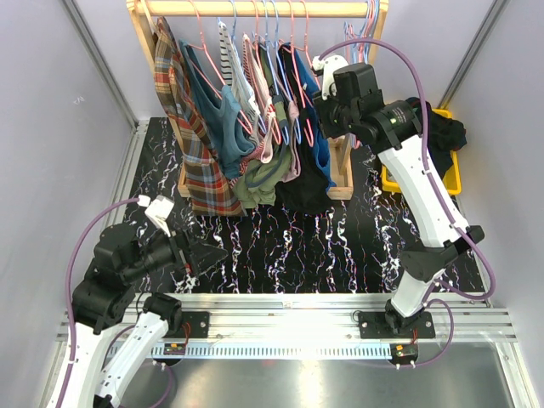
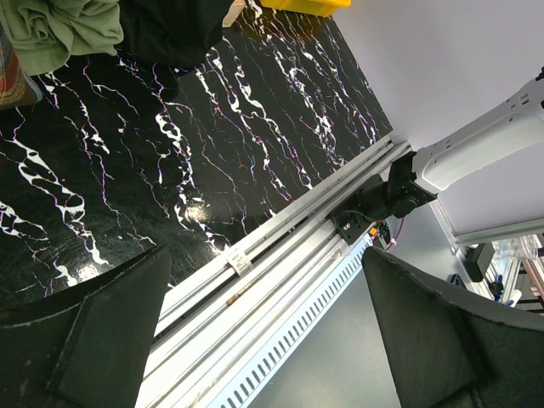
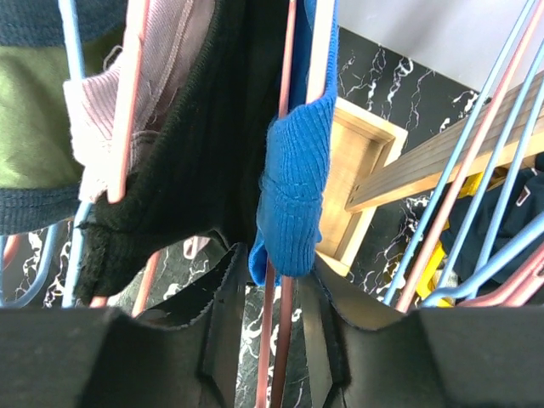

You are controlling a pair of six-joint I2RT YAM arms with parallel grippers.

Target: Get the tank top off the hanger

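From above I can't see the fingertips of the right gripper (image 1: 321, 109); they vanish among the hanging clothes (image 1: 246, 144). The blue tank top (image 3: 293, 195) runs off the wrist view's top edge. The right arm (image 1: 425, 187) covers half the yellow bin (image 1: 454, 174).

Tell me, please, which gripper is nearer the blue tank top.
Right. The right gripper straddles the blue tank top at the rack; the left gripper sits open by the front rail.
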